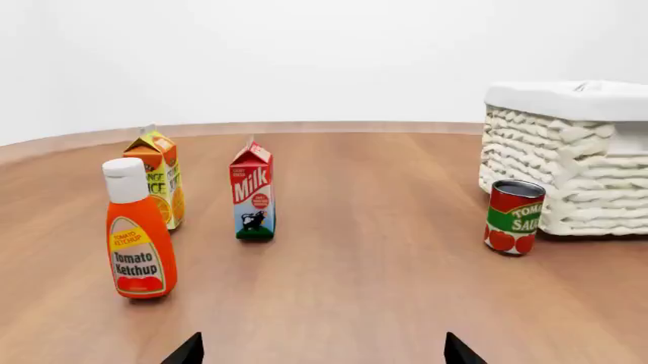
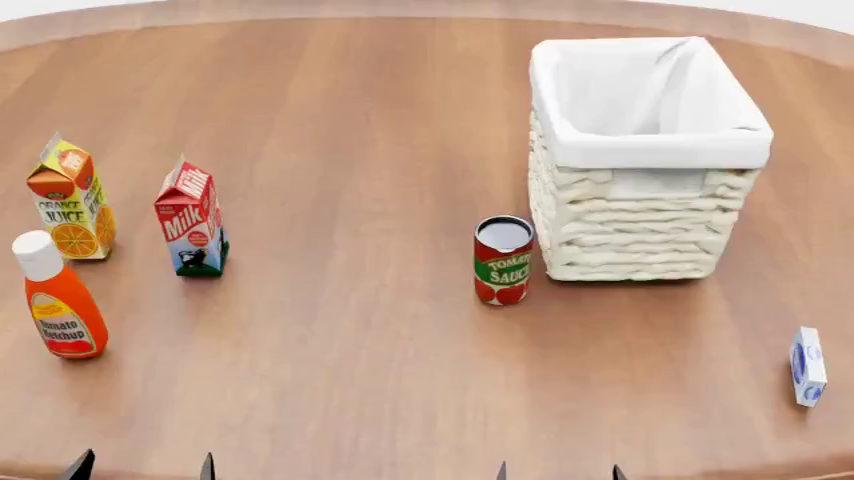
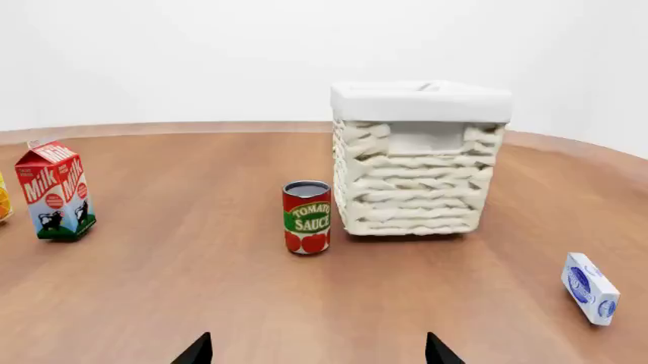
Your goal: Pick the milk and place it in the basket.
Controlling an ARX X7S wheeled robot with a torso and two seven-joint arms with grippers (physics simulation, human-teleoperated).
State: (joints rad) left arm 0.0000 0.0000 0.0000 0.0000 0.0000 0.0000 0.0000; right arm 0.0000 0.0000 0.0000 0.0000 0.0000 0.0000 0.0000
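The milk (image 2: 190, 220) is a small gable-top carton with a red top and a cow, standing upright on the left of the round wooden table; it also shows as the milk (image 1: 252, 191) and the milk (image 3: 57, 192). The basket (image 2: 646, 215), tall cream wicker with white lining, stands at the right rear, seen too as the basket (image 1: 572, 182) and the basket (image 3: 417, 178). My left gripper (image 2: 142, 468) and right gripper (image 2: 558, 472) sit at the table's near edge, both open and empty, well short of the milk. Only their dark fingertips (image 1: 187, 351) show.
An orange juice carton (image 2: 70, 200) and a tomato ketchup bottle (image 2: 58, 297) stand left of the milk. A tomato sauce can (image 2: 503, 260) stands just in front of the basket's left corner. A small white-and-blue box (image 2: 806, 366) lies at the far right.
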